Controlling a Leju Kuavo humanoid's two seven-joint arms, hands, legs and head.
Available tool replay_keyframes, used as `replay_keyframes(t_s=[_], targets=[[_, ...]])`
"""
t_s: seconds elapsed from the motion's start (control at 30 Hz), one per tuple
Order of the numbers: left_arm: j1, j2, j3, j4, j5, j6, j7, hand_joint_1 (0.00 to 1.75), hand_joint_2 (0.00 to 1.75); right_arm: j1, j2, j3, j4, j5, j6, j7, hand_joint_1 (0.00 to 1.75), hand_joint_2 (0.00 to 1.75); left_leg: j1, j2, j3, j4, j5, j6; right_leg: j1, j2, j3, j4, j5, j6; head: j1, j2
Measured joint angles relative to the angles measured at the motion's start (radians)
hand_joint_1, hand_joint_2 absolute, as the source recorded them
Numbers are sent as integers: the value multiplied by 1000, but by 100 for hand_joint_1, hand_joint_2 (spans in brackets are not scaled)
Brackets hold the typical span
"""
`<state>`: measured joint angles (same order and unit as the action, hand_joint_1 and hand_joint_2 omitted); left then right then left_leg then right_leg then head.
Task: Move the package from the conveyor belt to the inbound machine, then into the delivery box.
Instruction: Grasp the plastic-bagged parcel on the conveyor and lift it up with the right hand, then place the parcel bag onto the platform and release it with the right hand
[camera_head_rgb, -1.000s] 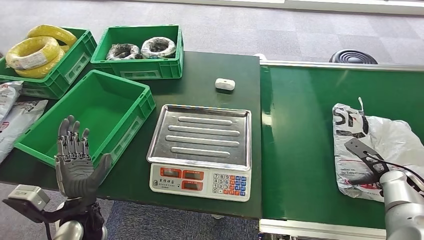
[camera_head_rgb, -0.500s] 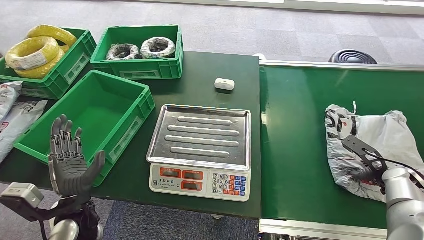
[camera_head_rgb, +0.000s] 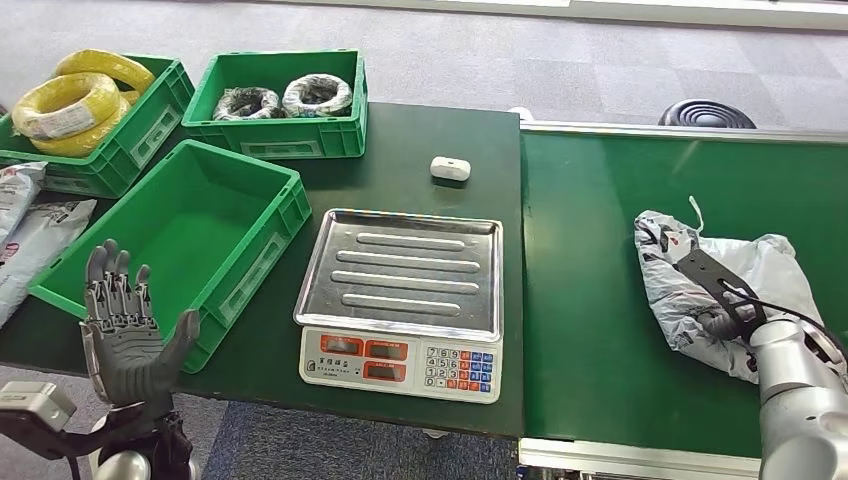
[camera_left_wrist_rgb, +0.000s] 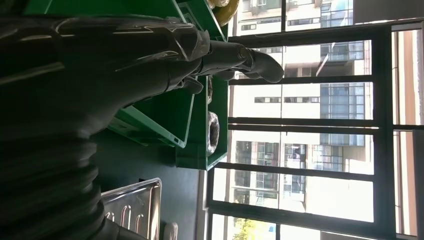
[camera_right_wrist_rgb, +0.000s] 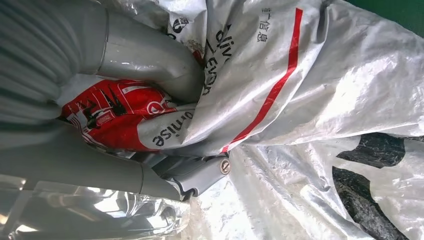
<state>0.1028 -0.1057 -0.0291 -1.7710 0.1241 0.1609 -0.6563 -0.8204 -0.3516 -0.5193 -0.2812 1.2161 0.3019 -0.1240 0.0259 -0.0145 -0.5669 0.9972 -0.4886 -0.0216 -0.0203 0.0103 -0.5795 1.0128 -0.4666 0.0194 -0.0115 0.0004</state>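
- Right hand (camera_head_rgb: 722, 322) at lower right of the head view, sunk into the crumpled package (camera_head_rgb: 700, 290); fingers mostly buried there.
- Seen close from the right wrist: thick grey thumb (camera_right_wrist_rgb: 150, 55) pressed into shiny white plastic film, package (camera_right_wrist_rgb: 310, 100) bunched around it, a red printed patch and a red stripe showing; gripped firmly.
- Package lying on the green conveyor belt (camera_head_rgb: 600, 300), at its right side, with black lettering on wrinkled, glossy film.
- Left hand (camera_head_rgb: 125, 325) at lower left of the head view, raised with palm up, dark fingers spread, holding nothing.
- From the left wrist: same hand (camera_left_wrist_rgb: 150, 55) as a dark glossy bulk before green crate walls and tall window panes.
- Ribbed steel tray of the scale (camera_head_rgb: 405, 270) at centre, flat and rectangular, keypad along its near edge.
- Empty green plastic crate (camera_head_rgb: 260, 215) left of the scale, slightly angled.
- Two more crates at upper left: one with yellow cable coils (camera_head_rgb: 70, 100), one with dark wrapped coils (camera_head_rgb: 285, 97).
- Small white rounded object (camera_head_rgb: 450, 168) on the dark table beyond the scale.
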Motion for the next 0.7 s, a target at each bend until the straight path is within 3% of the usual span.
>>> replay_keyframes(t_s=[0.1, 0.17, 0.2, 0.4, 0.5, 0.57, 0.7], targets=[[32, -6, 2, -26, -4, 26, -17, 0, 175, -12, 24, 3, -39, -36, -206, -127, 175, 175, -1, 2, -2, 0, 0, 0, -1, 2, -1, 0, 1, 1, 0, 0], [57, -13, 4, -50, -9, 37, -24, 0, 175, -35, 47, 17, -92, -63, -345, -158, 175, 175, -1, 4, -1, 0, 0, 0, -1, 3, -2, 0, 1, 1, -1, 0], [66, -16, 4, -59, -10, 40, -25, 0, 175, -48, 56, 28, -119, -76, -371, -154, 175, 175, -1, 3, 0, 0, 0, 0, -1, 3, -2, 0, 1, 1, 0, 0], [87, -23, 4, -83, -11, 46, -28, 0, 175, -66, 86, 83, -203, -125, -389, -152, 175, 175, -1, 0, 0, 0, 1, 1, -1, 0, -1, 0, 1, 1, 0, 0], [87, -25, 3, -85, -12, 44, -27, 0, 175, -55, 104, 122, -270, -94, -495, -148, 175, 175, -3, 0, -1, 0, 1, 2, -2, 0, -1, 0, 1, 1, 0, 0], [84, -27, 2, -85, -14, 43, -25, 0, 175, -37, 128, 177, -378, -64, -543, -91, 175, 175, -3, 1, 0, 0, 1, 2, -3, 1, -2, 0, 1, 1, 0, 0], [69, -33, -8, -83, -20, 43, -16, 0, 175, 10, 183, 319, -616, -19, -543, 8, 175, 175, -3, 3, 0, 0, 1, 2, -2, 2, -3, 0, 1, 1, 0, 0]])
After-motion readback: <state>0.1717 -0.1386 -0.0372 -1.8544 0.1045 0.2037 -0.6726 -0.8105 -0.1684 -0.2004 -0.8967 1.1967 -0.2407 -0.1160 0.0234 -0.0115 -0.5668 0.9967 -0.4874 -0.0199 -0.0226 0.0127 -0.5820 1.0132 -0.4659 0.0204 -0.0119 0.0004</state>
